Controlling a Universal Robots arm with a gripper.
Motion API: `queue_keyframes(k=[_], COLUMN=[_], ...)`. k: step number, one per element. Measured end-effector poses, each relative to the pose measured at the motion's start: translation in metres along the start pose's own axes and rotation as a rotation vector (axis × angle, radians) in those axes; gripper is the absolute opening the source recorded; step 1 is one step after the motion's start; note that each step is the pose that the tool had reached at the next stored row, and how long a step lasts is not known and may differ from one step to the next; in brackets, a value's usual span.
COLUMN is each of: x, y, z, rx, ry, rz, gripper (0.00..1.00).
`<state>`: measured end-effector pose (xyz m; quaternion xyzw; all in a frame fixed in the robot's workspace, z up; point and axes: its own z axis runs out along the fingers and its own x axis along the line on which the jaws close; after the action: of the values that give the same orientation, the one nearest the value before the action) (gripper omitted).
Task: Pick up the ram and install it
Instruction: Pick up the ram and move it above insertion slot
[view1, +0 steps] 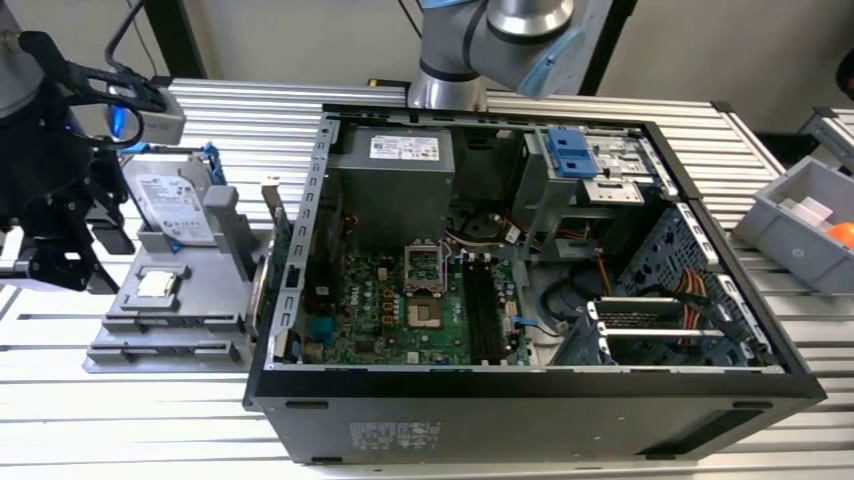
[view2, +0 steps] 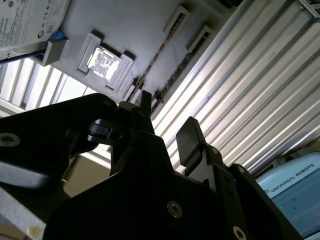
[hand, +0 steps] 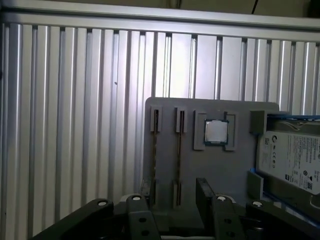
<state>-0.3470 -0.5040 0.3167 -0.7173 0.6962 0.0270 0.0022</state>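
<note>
One pincer (hand: 175, 187), spread and empty, hovers over the ram (hand: 179, 145) standing edge-up in its grey holder (hand: 235, 170); off-centre, a finger might strike the holder or tip the stick.

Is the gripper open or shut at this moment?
Open. In the first wrist view the gripper has its two fingers standing apart, with nothing between them.

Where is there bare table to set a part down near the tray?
Bare ribbed table runs wide beside the grey tray, on its slotted side, in the first wrist view. In the exterior view a strip lies free in front of the tray, toward the camera. Crowded: the tray itself, with hard drive and chip, and the open computer case.
</note>
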Motion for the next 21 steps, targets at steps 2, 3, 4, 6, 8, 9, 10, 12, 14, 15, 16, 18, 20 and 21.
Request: queue_keyframes(k=[2,3,4,6,8,9,10,12,14,15,16,18,20,21], x=[0.0001,0.0002,0.0003,0.0003,0.0007,0.0010,0.0014,0.0022,0.0030,0.0034,0.0037,0.0044,0.0047,0.0049], y=[-0.0007,-0.0011,-0.0016,-0.0022,-0.0027,-0.0029,-0.0031,-0.0032,-0.0033,-0.0033,-0.0034,-0.0035,-0.0036,-0.0037], z=[0.0022,0.0035,0.0050,0.0077,0.0099,0.0108,0.0119,0.0145,0.0176,0.0192,0.0208,0.0240,0.0273,0.0290], rx=[0.0001,0.0001,0.0002,0.0000,0.0001,0.0001,0.0000,0.0000,0.0000,-0.0001,-0.0001,0.0000,-0.0004,-0.0005], ry=[-0.0001,-0.0001,-0.0002,0.0000,-0.0001,-0.0001,-0.0001,-0.0001,-0.0001,0.0000,0.0000,-0.0001,-0.0001,-0.0002], rz=[0.000,0.000,0.000,0.000,0.000,0.000,0.000,0.000,0.000,0.000,0.000,0.000,0.000,0.000], gripper=[1.00,1.00,1.00,1.00,1.00,1.00,1.00,1.00,1.00,1.00,1.00,1.00,1.00,1.00])
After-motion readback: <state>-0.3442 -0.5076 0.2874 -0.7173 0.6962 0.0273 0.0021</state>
